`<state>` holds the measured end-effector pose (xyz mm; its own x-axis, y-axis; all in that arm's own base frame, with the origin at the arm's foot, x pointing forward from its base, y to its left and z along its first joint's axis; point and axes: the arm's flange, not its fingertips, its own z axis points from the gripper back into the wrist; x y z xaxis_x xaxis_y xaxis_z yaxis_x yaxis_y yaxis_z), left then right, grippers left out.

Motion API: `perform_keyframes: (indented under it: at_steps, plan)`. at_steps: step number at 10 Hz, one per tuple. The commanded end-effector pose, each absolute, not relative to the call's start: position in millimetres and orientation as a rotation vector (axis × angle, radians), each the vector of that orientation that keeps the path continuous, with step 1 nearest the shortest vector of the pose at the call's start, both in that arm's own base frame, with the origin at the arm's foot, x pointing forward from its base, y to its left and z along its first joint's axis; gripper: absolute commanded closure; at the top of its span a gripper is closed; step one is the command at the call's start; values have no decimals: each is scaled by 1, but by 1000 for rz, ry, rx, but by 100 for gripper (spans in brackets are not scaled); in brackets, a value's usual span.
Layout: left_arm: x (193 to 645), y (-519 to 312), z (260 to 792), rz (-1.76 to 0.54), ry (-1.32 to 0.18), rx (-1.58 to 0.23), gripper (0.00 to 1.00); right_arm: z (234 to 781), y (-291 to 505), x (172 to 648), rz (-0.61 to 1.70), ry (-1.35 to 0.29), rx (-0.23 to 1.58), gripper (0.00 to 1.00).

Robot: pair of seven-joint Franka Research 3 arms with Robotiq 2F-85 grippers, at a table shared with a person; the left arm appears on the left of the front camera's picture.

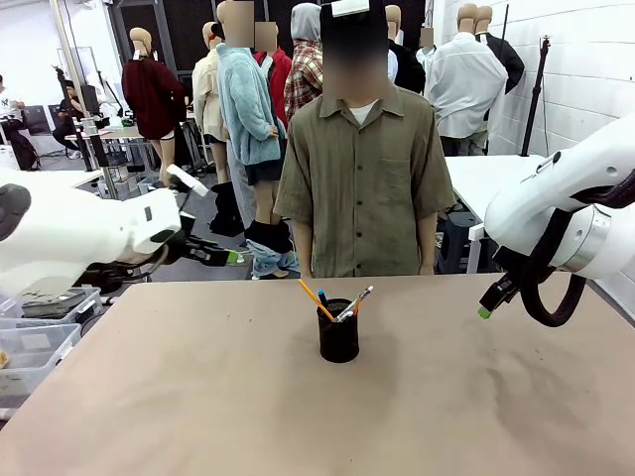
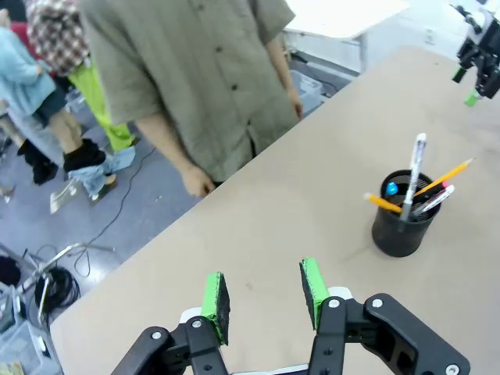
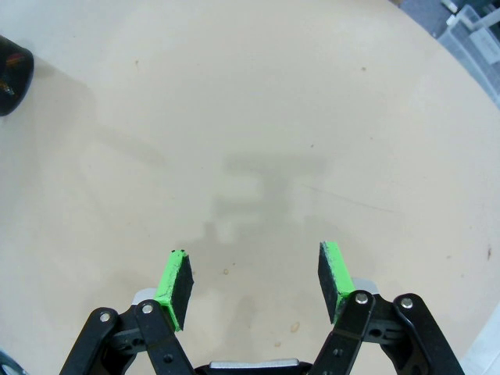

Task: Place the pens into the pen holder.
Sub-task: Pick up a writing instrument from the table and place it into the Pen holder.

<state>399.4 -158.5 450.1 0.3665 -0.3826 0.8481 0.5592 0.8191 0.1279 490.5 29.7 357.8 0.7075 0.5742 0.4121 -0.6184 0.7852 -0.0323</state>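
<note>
One broad table (image 1: 198, 397) with a plain tan, matte top spans the workspace; faint specks and soft shadows mark it, and its far edge meets a grey floor. At the table's middle stands the pen holder (image 1: 338, 336), a small black cup, upright, with the pens (image 1: 335, 300) standing tilted inside it; the left wrist view shows an orange-yellow pencil (image 2: 443, 177), a silver-white pen (image 2: 412, 176) and a further stick among them. A person (image 1: 363, 169) in an olive button shirt stands at the far side, arms hanging. Clear plastic bins (image 1: 35, 342) sit off the table's left edge, a white table (image 1: 486, 178) and a white brick wall (image 1: 585, 79) lie to the right, and cables trail on the floor. The left gripper (image 2: 264, 297) hovers near the table's left edge, jaws partly apart and holding nothing. The right gripper (image 3: 254, 283) hangs above bare tabletop, jaws wide and holding nothing. No readable writing or brand marks appear anywhere.
</note>
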Motion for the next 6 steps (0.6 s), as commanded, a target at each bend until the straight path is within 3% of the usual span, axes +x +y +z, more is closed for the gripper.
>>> perform_keyframes:
  at_steps: [1, 2, 3, 6]
  plan:
    - [379, -136, 434, -544, -1089, -306, 47, 353, 26, 489, 671, -438, 125, 19]
    - [372, -126, 426, -516, -1097, -315, 47, 353, 26, 489, 671, -438, 125, 19]
    - [396, -145, 447, -564, -1027, -196, 47, 353, 26, 489, 671, -438, 125, 19]
    - [396, -145, 447, -564, -1027, -196, 47, 353, 26, 489, 671, -438, 125, 19]
